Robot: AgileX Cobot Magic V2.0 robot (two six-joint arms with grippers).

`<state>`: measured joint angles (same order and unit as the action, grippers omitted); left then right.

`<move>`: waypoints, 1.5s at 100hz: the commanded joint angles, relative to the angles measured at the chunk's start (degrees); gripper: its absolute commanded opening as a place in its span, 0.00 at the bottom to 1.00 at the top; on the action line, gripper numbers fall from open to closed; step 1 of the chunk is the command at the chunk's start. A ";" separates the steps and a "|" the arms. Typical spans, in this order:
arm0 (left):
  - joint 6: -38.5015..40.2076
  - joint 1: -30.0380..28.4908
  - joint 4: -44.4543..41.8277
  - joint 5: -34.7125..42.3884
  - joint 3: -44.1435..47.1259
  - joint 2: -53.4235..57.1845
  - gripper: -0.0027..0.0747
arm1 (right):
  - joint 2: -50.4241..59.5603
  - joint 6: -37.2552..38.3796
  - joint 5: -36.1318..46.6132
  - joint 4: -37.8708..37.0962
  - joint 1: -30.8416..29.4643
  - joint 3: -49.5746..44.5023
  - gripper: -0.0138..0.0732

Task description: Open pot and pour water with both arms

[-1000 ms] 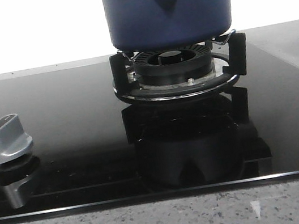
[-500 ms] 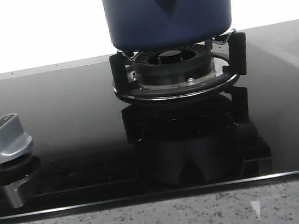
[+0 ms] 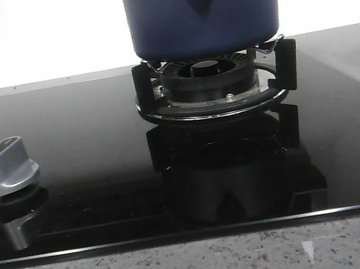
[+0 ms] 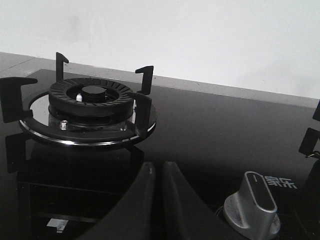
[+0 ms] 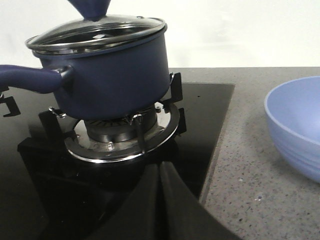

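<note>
Clearly, nothing is grasped yet: the left gripper and right gripper are both seen with fingers pressed together, empty. The pot is seated on the burner grate, its glass lid on. The lid knob should be approached squarely and lifted straight, while the handle is steadied; the bowl is kept clear.

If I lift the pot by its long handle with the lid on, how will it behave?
The pot looks rigid metal, so it should not flex. Gripped only at the long handle, it will probably dip away from the grip, more so if full; contents are not visible. The glass lid just rests on top and could slide.
</note>
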<state>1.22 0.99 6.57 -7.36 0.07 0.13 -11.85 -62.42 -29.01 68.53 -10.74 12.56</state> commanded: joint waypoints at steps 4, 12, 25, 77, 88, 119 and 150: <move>0.64 -0.10 0.25 4.23 1.78 1.67 0.01 | -0.39 -0.53 4.45 2.17 0.16 1.47 0.09; 0.64 -0.10 0.25 4.23 1.78 1.67 0.01 | -0.39 -0.53 7.23 0.87 0.16 1.47 0.09; 0.64 -0.10 0.25 4.23 1.78 1.67 0.01 | -0.49 10.13 15.03 -9.71 0.16 1.47 0.09; 0.64 -0.10 0.25 4.23 1.78 1.67 0.01 | 8.48 63.94 27.33 -70.18 0.86 -8.83 0.09; 0.64 -0.10 0.25 4.23 1.78 1.67 0.01 | 13.20 63.94 27.33 -70.18 1.39 -12.64 0.09; 0.64 -0.10 0.25 4.23 1.78 1.67 0.01 | 13.50 64.99 26.18 -72.33 1.50 -14.76 0.09; 0.64 -0.10 0.25 4.23 1.78 1.67 0.01 | 13.50 64.99 25.17 -72.33 1.50 -14.66 0.09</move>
<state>1.22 0.99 6.57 -7.49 0.07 0.13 0.47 2.51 -7.67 -3.15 -9.43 -0.71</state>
